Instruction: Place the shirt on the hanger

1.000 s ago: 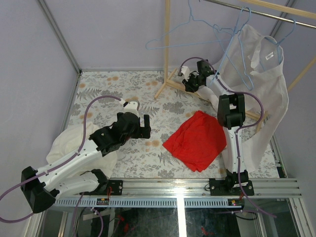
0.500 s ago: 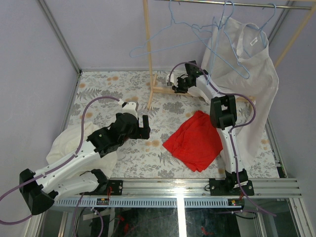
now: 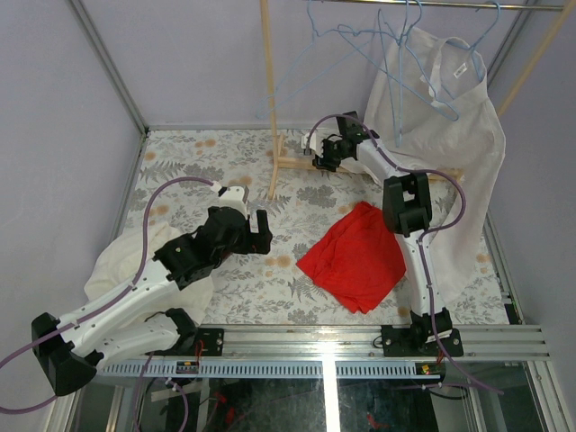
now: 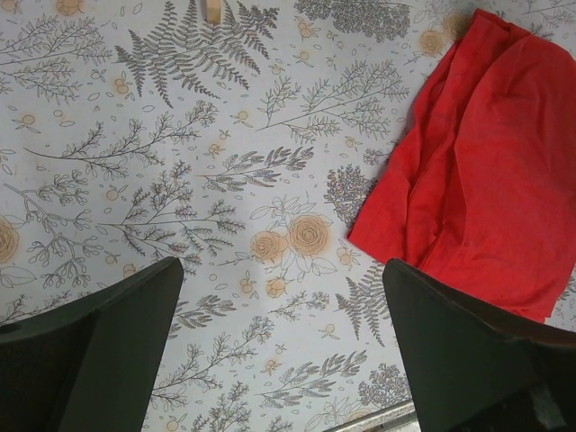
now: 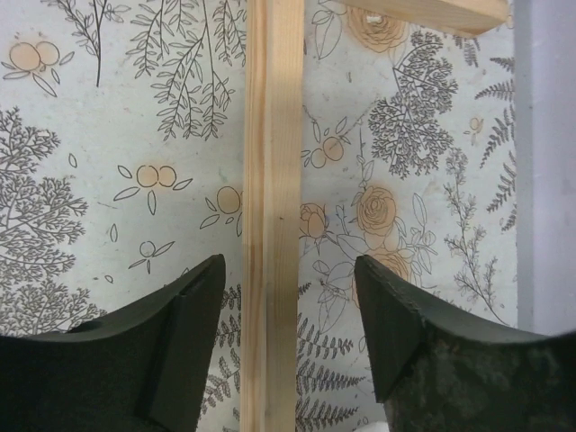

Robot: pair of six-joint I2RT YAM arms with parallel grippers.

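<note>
The white collared shirt (image 3: pixel 450 135) hangs at the top right from the rack's rail, draped on a pale blue wire hanger (image 3: pixel 436 90); its neck tag (image 3: pixel 463 71) shows. More empty blue hangers (image 3: pixel 335 40) hang to its left. My right gripper (image 3: pixel 321 156) is low at the rack's foot. In the right wrist view its jaws (image 5: pixel 288 288) stand open on either side of a wooden bar (image 5: pixel 270 180) without touching it. My left gripper (image 3: pixel 262 230) hovers over the floral table, open and empty (image 4: pixel 283 306).
A red cloth (image 3: pixel 356 256) (image 4: pixel 486 153) lies crumpled between the two arms. A creamy off-white garment (image 3: pixel 112 261) is heaped at the left under my left arm. The rack's wooden post (image 3: pixel 267 90) rises behind the table's middle, and grey walls close in at the back and sides.
The rack has swung left and upright, carrying the shirt and hangers with it. My right gripper has opened off the wooden bar. The left arm has barely moved.
</note>
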